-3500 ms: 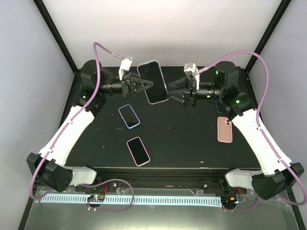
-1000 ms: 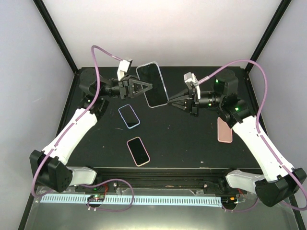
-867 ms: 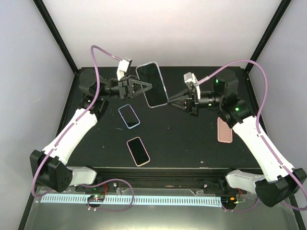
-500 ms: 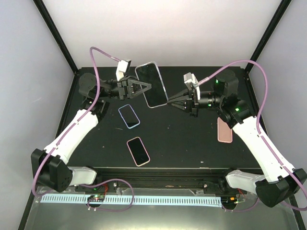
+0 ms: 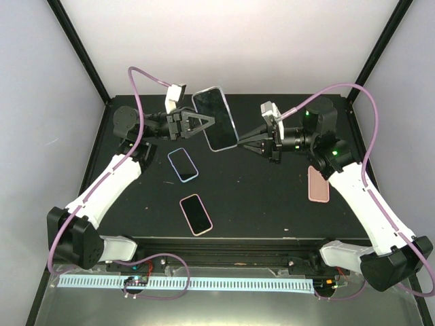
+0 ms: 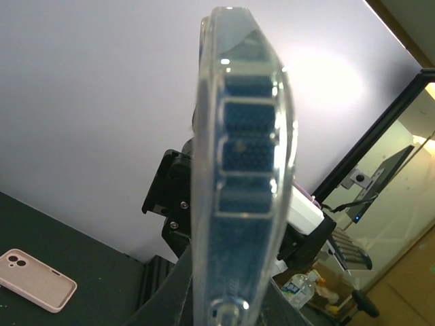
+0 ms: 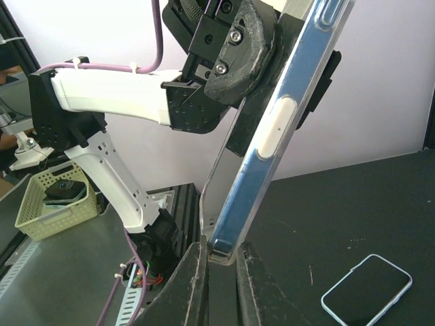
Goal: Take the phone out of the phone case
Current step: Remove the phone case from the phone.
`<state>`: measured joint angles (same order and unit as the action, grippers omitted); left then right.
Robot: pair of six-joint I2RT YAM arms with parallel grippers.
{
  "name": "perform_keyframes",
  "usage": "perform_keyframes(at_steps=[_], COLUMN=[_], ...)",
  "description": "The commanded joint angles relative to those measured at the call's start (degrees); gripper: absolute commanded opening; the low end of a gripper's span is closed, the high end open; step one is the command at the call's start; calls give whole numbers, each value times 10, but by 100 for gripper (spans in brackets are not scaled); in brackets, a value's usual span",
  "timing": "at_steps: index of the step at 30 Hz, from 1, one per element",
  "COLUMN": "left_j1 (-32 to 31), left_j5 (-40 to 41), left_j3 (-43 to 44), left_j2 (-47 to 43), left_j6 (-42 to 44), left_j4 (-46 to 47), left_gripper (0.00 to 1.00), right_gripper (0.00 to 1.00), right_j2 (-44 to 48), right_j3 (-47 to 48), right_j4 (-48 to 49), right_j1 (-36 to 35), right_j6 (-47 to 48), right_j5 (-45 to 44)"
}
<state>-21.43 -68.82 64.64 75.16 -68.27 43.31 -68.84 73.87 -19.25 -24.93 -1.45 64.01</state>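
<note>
The task is under way but its main step is not done. The phone (image 5: 215, 118) hangs in the air above the far middle of the worktop (image 5: 272, 197), gripped between both arms, and it sits fully inside its clear case (image 7: 221, 252). In the left wrist view the see-through rim wraps the blue edge of the phone along its whole visible length, with no gap or lifted corner. The left pincer (image 5: 212, 119) is clenched across the phone's left long side, one finger over the screen and one behind the back. The right pincer (image 5: 240, 144) is clamped on the lower right corner, and the right wrist view shows its two fingers nipping the case lip there. That looks like a hold meant for peeling the rim away from the phone. What remains is to free that corner, work the rim off the other edges and draw the phone out. A light-blue phone (image 5: 183, 165), a pink-rimmed phone (image 5: 196, 214) and a pink case (image 5: 318, 183) near the right edge lie flat on the worktop, apart from both arms.
</note>
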Motion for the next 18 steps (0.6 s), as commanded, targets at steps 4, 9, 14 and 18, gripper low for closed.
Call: perform_keyframes(at_steps=[4,9,14,18], left_j1=[-44,-46,-46,-46], left_j5=[-34,-34,-34,-34], left_j3=[22,26,23,22], left_j2=[-23,-24,-25,-24], left_j6=[-75,-81,-82,-82], left_j4=[92,100,102,105], left_gripper=[2,2,2,1], right_gripper=[1,1,1,1], right_j2=[-48,-61,-70,-75], right_j3=[-28,-35,-48,-50], right_j4=[4,14,40,44], right_j1=[30,47,72,84], right_j6=[19,13,-3,-1], right_j5=[-123,-122,-111,-111])
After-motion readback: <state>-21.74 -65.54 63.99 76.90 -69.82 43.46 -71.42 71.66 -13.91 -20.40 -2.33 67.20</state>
